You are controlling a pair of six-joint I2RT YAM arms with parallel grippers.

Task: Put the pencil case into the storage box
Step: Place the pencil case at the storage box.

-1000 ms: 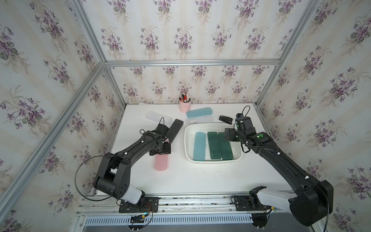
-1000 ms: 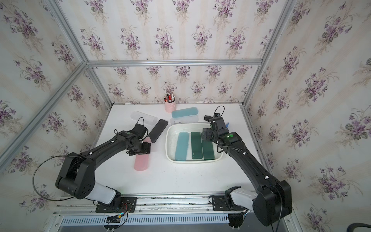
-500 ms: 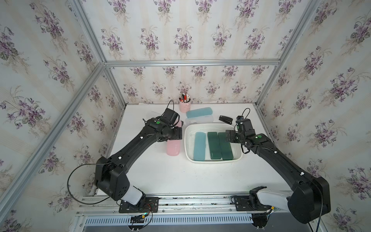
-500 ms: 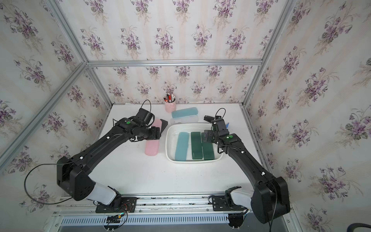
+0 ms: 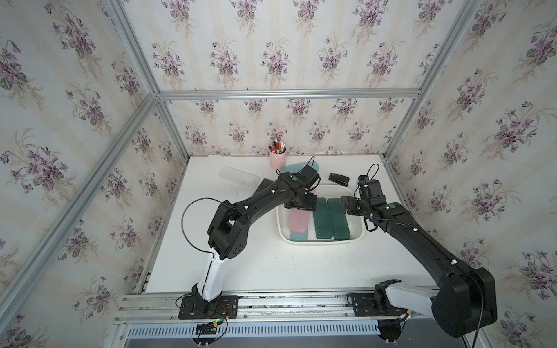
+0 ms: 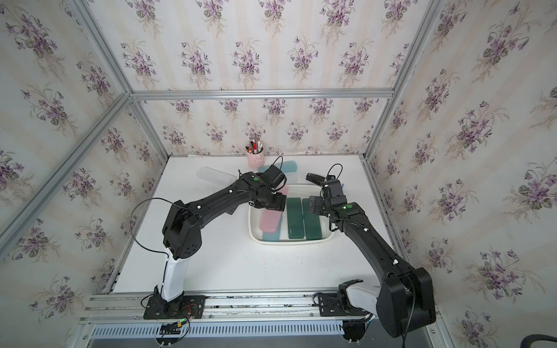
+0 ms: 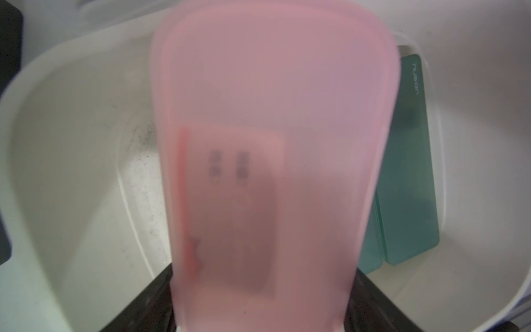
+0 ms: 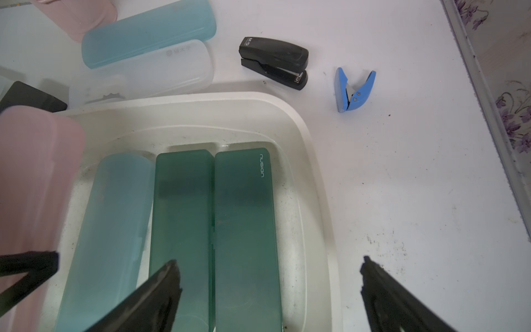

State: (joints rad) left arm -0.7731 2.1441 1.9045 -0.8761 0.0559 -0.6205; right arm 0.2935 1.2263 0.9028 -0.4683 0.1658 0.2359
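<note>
Placing is the step in hand. At 10 o'clock from the storage box [image 5: 319, 242], a clear case [image 5: 238, 176] lies on the table, not yet stowed.

The left gripper [image 5: 301, 205] reaches over the box's 11 o'clock corner and grips the pink pencil case [image 5: 297, 220] by its far end. In the left wrist view its fingers [image 7: 370, 299] clamp the two long sides of the case, parted only by the case's width. The case hangs inside the box rim, over the light teal case [image 8: 109, 230] on the 9 o'clock side. Whether it rests on that case cannot be told.

Two dark green cases [image 8: 247, 230] fill the middle and the 3 o'clock side of the box.

Next move, as judged: lower the pink case until it is supported, spread the fingers, then lift the arm straight up, clear of the rim.

The right gripper [image 5: 346, 205] hovers at the box's 3 o'clock rim with its fingers [image 8: 161, 287] spread wide, holding and touching nothing. A black stapler [image 5: 339, 179] sits at 1 o'clock from the box.
</note>
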